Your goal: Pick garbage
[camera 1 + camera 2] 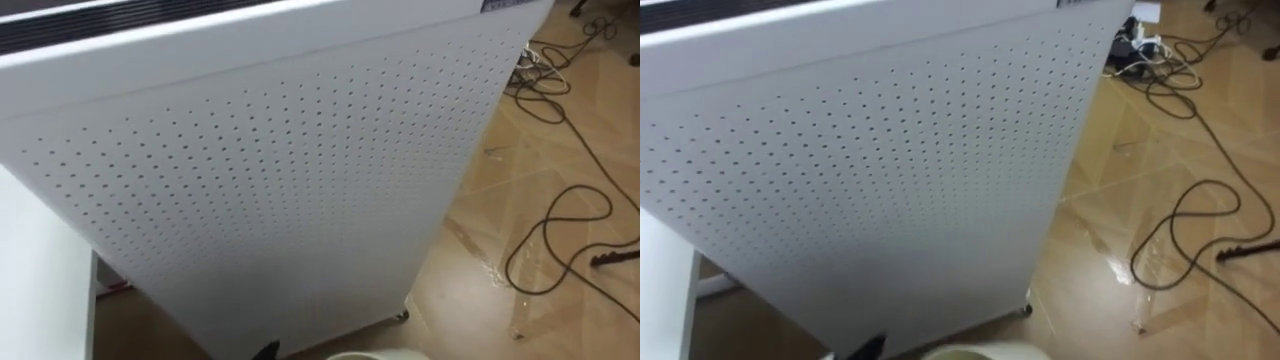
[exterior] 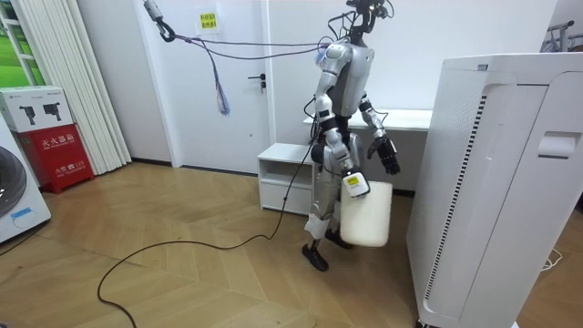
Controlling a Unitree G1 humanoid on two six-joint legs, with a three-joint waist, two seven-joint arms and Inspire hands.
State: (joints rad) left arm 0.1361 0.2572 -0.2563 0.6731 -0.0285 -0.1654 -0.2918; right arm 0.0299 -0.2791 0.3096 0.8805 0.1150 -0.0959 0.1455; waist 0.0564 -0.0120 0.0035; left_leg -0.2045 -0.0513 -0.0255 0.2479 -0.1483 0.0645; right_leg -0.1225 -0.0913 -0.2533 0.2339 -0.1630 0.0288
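Dead ahead at 12 o'clock in your head cameras stands the tall white perforated appliance (image 1: 280, 180). Its dotted side panel is close in front of the robot, and one small caster (image 1: 403, 315) shows under its lower corner. At 6 o'clock, on the very bottom edge, you can see the curved rim of the white bin (image 1: 372, 355). At 3 o'clock dark cables (image 1: 560, 230) loop across the wooden floor (image 1: 470, 290). At 8 o'clock the flat top of a white desk (image 1: 40, 290) cuts in beside the appliance.

From the room camera you see the robot upright between the appliance, on the room view's right, and a low white shelf unit (image 2: 284, 178) on the room view's left, with the desk behind it. It faces the appliance.

The right hand (image 2: 354, 185) hangs at hip height on the side nearer that camera. It is clamped on the top edge of the bin, which hangs against the robot's leg, clear of the floor. You cannot see what the bin holds from either camera.

The left hand (image 2: 388, 155) is held out in front of the waist toward the appliance, at about 2 o'clock from the bin, and touches nothing. It is released.

Further off in the room view, a closed door (image 2: 232, 82) stands at 10 o'clock from the robot. A red box (image 2: 55, 150) sits on the floor by the wall at 9 o'clock.
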